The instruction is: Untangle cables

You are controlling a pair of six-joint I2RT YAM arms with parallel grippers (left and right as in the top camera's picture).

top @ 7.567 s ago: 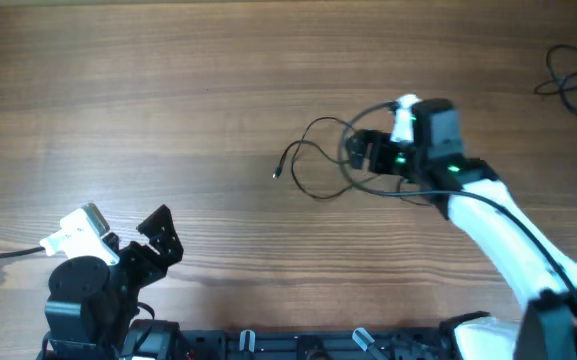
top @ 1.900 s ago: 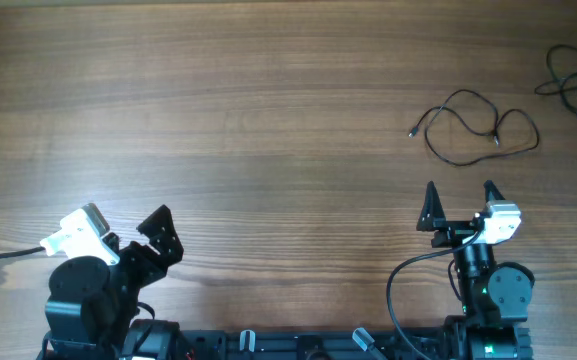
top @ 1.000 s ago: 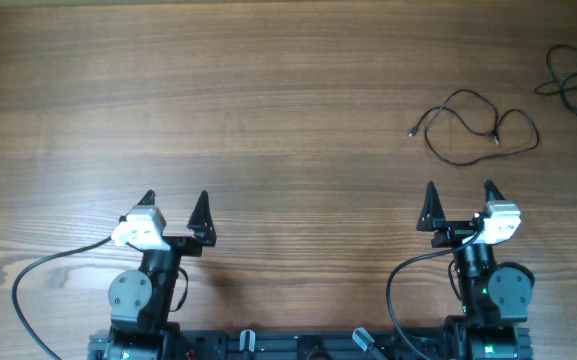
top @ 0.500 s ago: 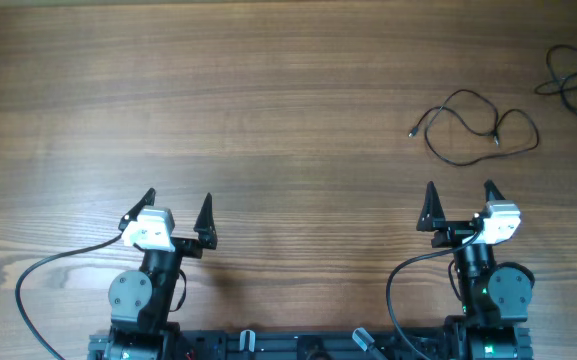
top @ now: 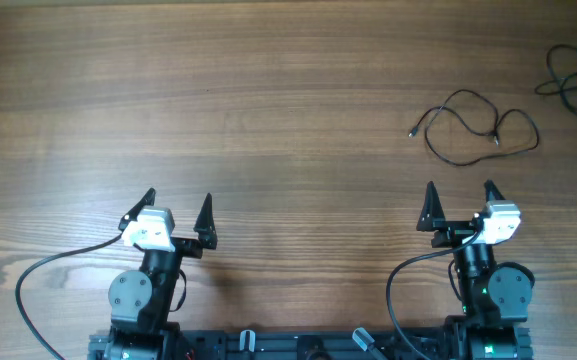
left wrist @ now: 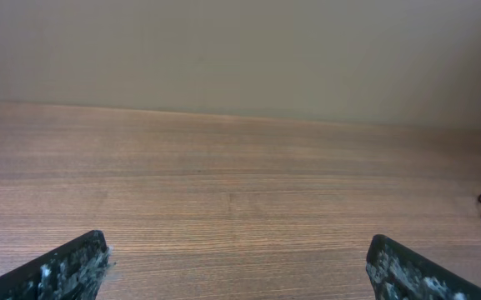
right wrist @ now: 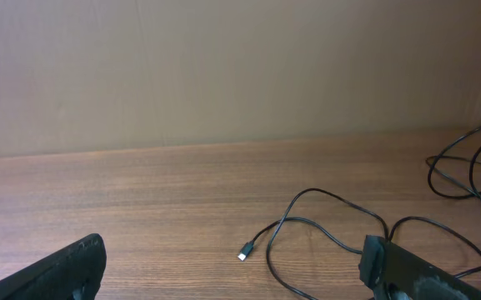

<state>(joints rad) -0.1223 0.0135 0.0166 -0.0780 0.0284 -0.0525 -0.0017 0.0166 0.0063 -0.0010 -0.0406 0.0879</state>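
One thin black cable (top: 465,93) lies by itself on the desk (top: 268,120), right of the middle, flat in a few loose open loops; one small plug (top: 411,131) points left, free of the loops; more black cables (top: 571,84) lie bunched in overlapping loops at the far right corner, well apart, partly cut off.

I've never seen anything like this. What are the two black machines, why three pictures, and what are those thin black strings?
Two robot arms at a wooden table, seen from above. The other two pictures come from a camera on each wrist, looking past its own fingers. The left end effector and right end effector are pincers, both open, holding nothing. The strings are cables: one loose cable ahead of the right arm, more cables at the right edge.
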